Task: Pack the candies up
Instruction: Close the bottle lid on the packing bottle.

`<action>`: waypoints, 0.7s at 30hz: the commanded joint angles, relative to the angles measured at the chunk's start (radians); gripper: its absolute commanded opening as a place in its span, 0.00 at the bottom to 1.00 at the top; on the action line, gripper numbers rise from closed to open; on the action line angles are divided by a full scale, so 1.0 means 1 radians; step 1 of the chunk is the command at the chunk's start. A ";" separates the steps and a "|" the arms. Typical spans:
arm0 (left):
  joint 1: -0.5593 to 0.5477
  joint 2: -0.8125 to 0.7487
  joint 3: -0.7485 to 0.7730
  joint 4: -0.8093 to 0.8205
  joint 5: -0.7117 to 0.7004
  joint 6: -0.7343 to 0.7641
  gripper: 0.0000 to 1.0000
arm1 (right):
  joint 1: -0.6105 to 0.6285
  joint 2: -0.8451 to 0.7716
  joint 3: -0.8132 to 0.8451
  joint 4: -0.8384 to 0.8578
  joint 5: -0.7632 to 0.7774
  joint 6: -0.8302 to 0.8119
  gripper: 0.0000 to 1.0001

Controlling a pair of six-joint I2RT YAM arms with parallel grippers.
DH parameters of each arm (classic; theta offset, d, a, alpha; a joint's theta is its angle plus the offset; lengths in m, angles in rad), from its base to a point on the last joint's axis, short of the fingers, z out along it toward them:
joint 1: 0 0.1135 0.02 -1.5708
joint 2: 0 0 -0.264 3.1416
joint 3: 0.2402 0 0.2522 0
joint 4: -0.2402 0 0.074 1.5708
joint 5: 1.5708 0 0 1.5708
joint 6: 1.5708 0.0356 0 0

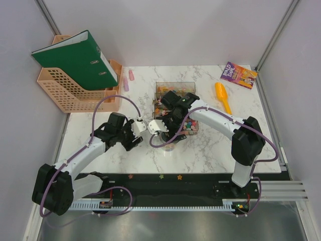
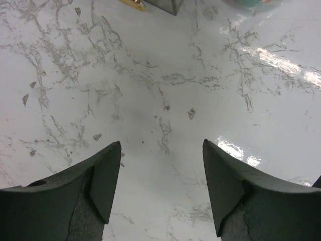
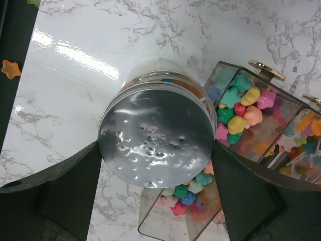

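The candies point(image 3: 239, 107) are small star-shaped sweets in several colours, lying in a clear compartment box point(image 1: 175, 86); they also show in the top view point(image 1: 189, 124). My right gripper point(image 3: 156, 146) is shut on a clear jar with a silver lid point(image 3: 155, 134), one finger on each side of the lid. Some candies show through the jar's wall. The jar stands on the marble just in front of the box point(image 1: 169, 144). My left gripper point(image 2: 161, 144) is open and empty over bare marble, just left of the jar in the top view point(image 1: 145, 125).
An orange scoop point(image 1: 222, 96) and a book point(image 1: 238, 75) lie at the back right. A peach file rack point(image 1: 65, 93) with a green binder point(image 1: 75, 57) stands at the back left, with pink items point(image 1: 131, 75) beside it. The box corner point(image 2: 165, 5) is ahead of my left gripper.
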 commanded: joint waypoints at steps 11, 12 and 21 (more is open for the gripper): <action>0.018 0.010 0.006 0.053 0.008 -0.037 0.73 | 0.011 0.019 0.038 -0.007 -0.037 -0.008 0.91; 0.018 0.010 0.006 0.054 0.010 -0.037 0.73 | 0.014 0.024 0.038 -0.006 -0.037 -0.007 0.91; 0.018 0.000 -0.006 0.053 0.002 -0.052 0.73 | 0.026 0.039 0.053 0.005 -0.035 0.006 0.92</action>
